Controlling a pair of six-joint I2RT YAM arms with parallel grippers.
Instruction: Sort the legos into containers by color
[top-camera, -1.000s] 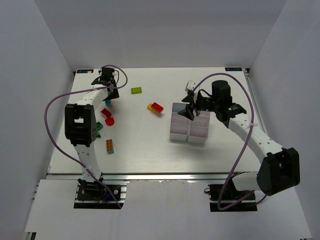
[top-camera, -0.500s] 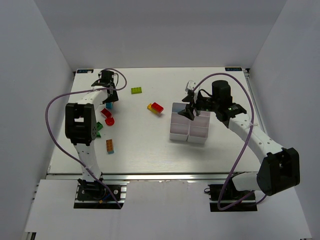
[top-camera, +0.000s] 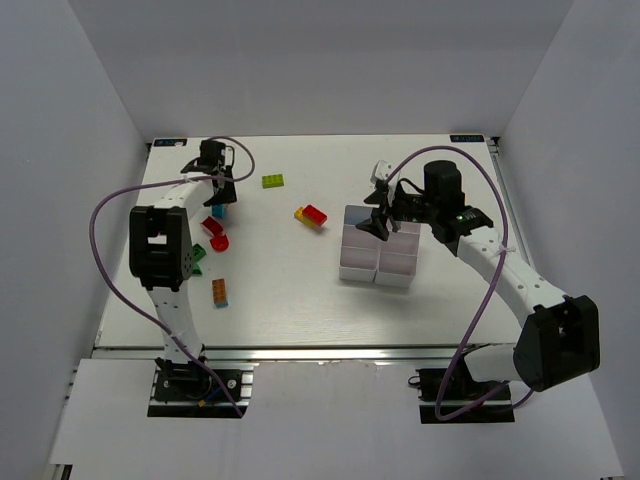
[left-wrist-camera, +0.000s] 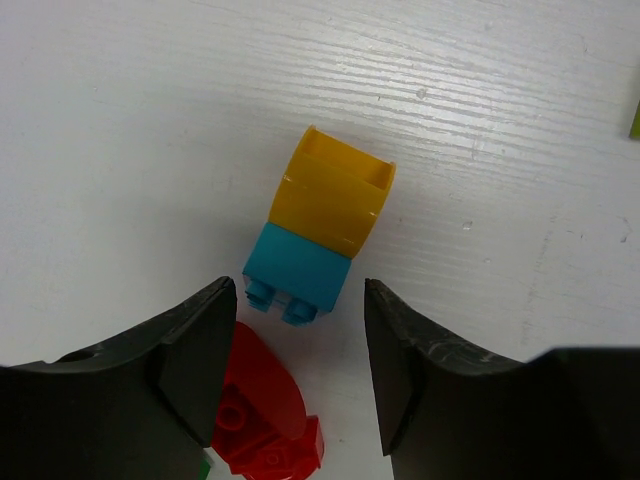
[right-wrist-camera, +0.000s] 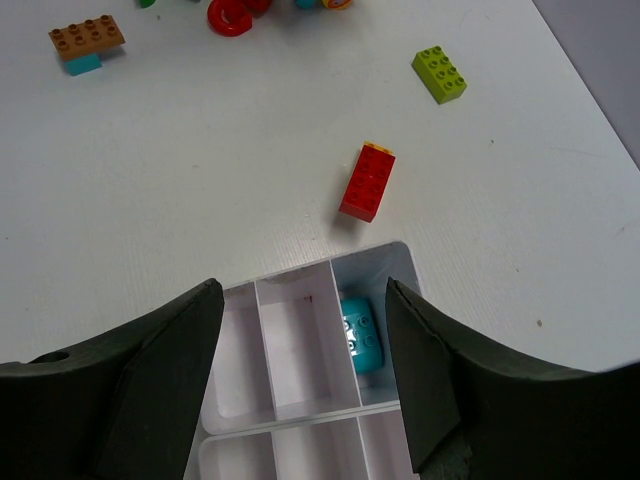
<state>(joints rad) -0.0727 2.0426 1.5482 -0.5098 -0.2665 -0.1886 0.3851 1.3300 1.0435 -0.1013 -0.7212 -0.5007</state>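
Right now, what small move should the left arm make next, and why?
Probably lower the left gripper and close on the joined cyan-and-yellow plastic bricks: its open jaws frame the cyan end, nothing is held, and a red curved piece lies close beside them, so descend straight.

Left hand (top-camera: 217, 192) stretched far forward, jaws parted; right hand (top-camera: 378, 214) angled down, jaws wide

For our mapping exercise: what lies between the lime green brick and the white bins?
A red brick, lying on a yellow brick, shown in the right wrist view.
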